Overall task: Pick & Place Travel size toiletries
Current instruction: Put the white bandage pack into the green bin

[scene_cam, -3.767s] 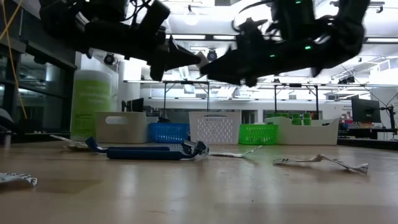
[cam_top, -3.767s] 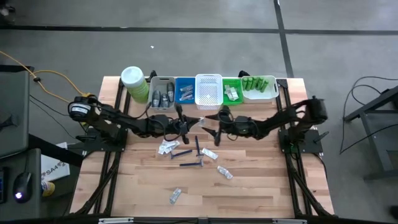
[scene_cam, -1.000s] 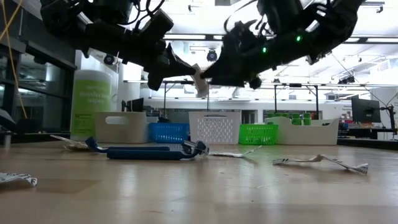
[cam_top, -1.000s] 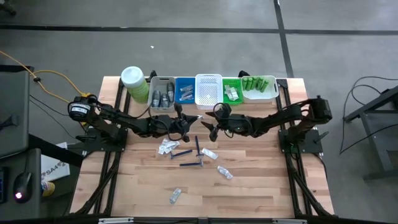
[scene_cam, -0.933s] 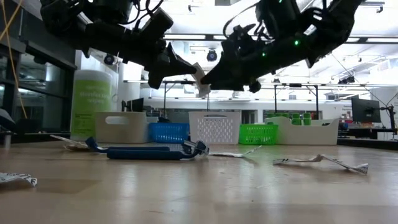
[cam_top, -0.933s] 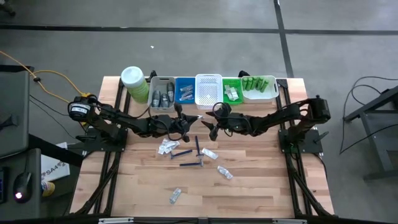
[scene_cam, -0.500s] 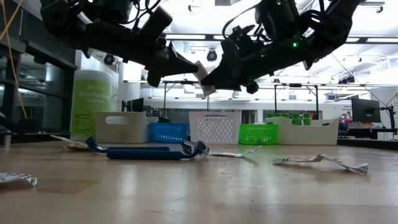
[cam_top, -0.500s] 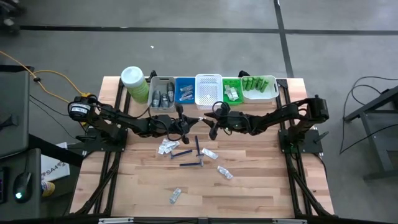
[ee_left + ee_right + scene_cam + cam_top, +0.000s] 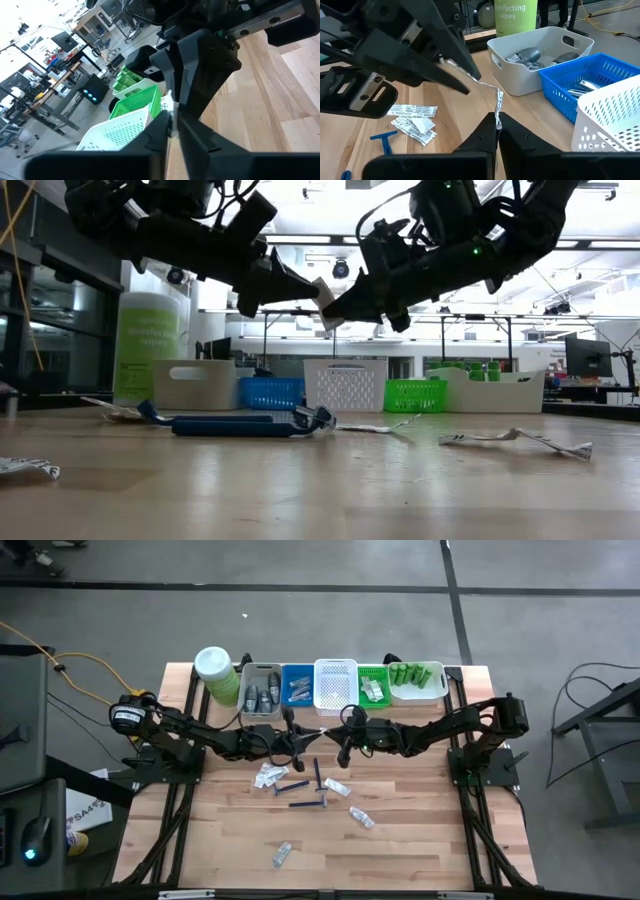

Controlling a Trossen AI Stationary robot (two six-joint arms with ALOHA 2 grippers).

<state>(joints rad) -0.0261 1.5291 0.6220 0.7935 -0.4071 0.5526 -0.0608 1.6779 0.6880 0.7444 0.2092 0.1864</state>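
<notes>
A thin white sachet (image 9: 325, 293) hangs in the air in front of the row of bins, between both grippers. My left gripper (image 9: 311, 734) reaches in from the table's left and is starting to open at one end of it. My right gripper (image 9: 336, 736) reaches in from the right and is shut on the other end. The right wrist view shows the sachet (image 9: 485, 87) as a crinkled strip running from the left fingers (image 9: 455, 70) down to my right gripper (image 9: 496, 121). More sachets (image 9: 270, 776) and blue razors (image 9: 305, 787) lie flat on the table below. My left gripper has one end of the sachet (image 9: 171, 107) between its two slightly parted fingertips, coming in about level from the table's left. The sachet is lifted clear of the table. My right gripper pinches the sachet's other end (image 9: 498, 111) between its two fingertips, coming from the table's right and slanting slightly down. The strip spans the short gap between the two grippers, crinkled and clear of the table.
Along the far edge stand a grey bin (image 9: 261, 690), a blue bin (image 9: 297, 686), a white basket (image 9: 336, 685), a green basket (image 9: 373, 688) and a pale tray of green bottles (image 9: 417, 681). A wipes jar (image 9: 215, 675) stands at the far left. Loose sachets (image 9: 361, 818) (image 9: 283, 855) lie nearer.
My right gripper has shut on the sachet's free end and turned a little toward my left gripper. The sachet was between the two grippers before, and it still spans between them.
</notes>
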